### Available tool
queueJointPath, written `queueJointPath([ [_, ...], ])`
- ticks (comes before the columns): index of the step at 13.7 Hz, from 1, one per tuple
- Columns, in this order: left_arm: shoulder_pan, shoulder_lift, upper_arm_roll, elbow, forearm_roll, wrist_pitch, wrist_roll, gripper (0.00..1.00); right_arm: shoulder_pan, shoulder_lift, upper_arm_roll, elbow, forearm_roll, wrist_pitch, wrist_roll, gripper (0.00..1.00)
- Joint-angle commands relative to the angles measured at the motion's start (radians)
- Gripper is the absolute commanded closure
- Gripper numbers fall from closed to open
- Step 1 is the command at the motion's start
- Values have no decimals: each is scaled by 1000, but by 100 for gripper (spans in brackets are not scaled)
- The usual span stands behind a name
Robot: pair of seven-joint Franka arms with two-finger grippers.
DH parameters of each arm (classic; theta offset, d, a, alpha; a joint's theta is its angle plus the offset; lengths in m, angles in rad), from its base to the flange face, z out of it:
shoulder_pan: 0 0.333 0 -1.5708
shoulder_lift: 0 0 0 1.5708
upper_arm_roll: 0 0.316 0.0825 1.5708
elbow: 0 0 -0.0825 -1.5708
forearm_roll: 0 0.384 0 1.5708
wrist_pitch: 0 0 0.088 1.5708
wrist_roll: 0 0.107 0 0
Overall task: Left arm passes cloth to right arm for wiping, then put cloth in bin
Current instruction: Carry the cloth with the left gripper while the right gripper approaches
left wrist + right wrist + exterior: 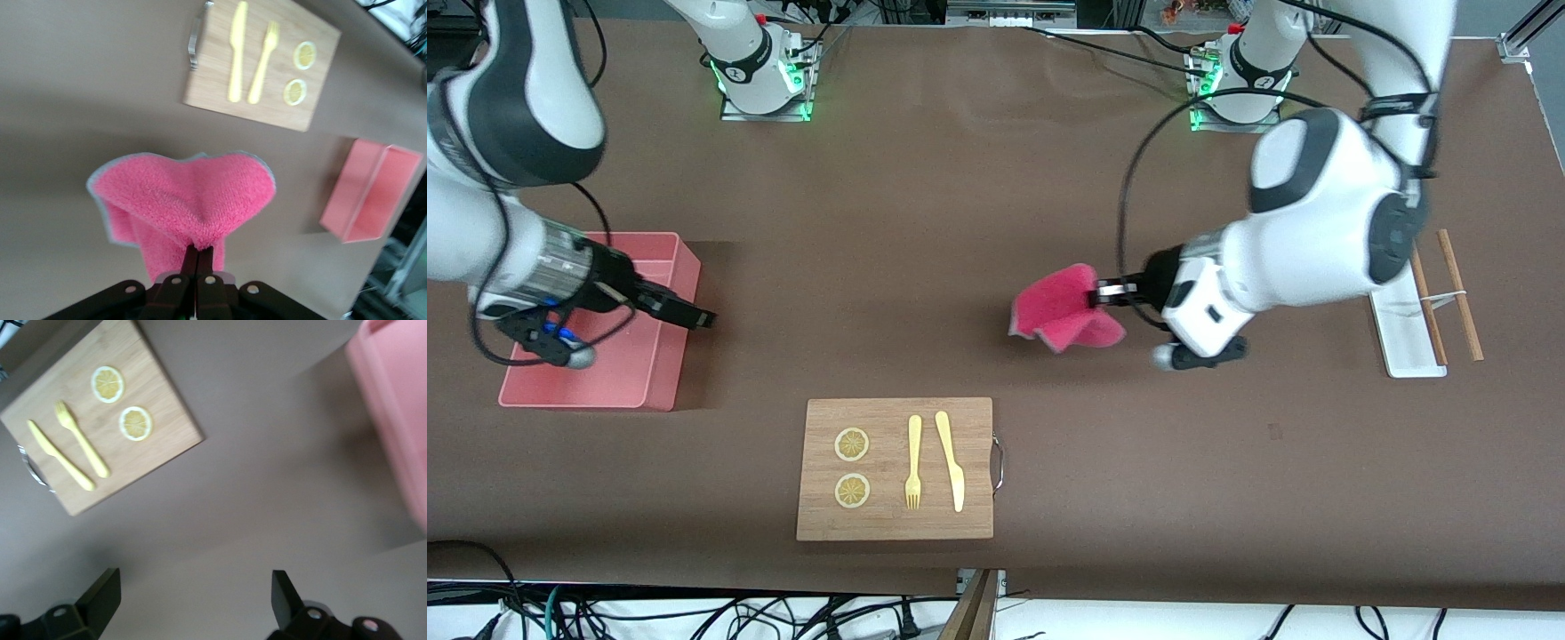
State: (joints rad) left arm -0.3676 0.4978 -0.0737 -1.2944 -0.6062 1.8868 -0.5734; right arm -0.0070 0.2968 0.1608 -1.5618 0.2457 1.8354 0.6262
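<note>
Two grippers up: left gripper (1100,292) pinches the cloth (1060,309) tight over bare table, right gripper (694,316) hangs spread wide by the bin (660,244) edge.

One cloth (1063,307), one bin (660,252), two lemon slices (852,444), one fork (913,462), one knife (950,459).

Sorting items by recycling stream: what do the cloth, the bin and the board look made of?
Cloth: soft looped terry fabric, fuzzy pile, grey edging. Bin: apparently plastic, smooth uniform salmon walls. Cutting board: wood or bamboo by its striped grain, with a metal-looking handle.
</note>
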Motion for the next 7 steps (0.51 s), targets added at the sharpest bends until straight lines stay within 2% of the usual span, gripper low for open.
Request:
queueJointPath([
  [1,-129,89,17,85,-30,151,-201,100,-2,25,64,0,62,82,186,0],
  [4,-238,203,17,211,-32,294,-405,100,9,80,137,0,72,206,373,0],
  [6,-272,240,17,248,-56,379,-485,100,19,113,144,0,70,243,418,0],
  [7,-275,242,17,248,-107,415,-493,100,19,128,145,-1,72,254,418,0],
])
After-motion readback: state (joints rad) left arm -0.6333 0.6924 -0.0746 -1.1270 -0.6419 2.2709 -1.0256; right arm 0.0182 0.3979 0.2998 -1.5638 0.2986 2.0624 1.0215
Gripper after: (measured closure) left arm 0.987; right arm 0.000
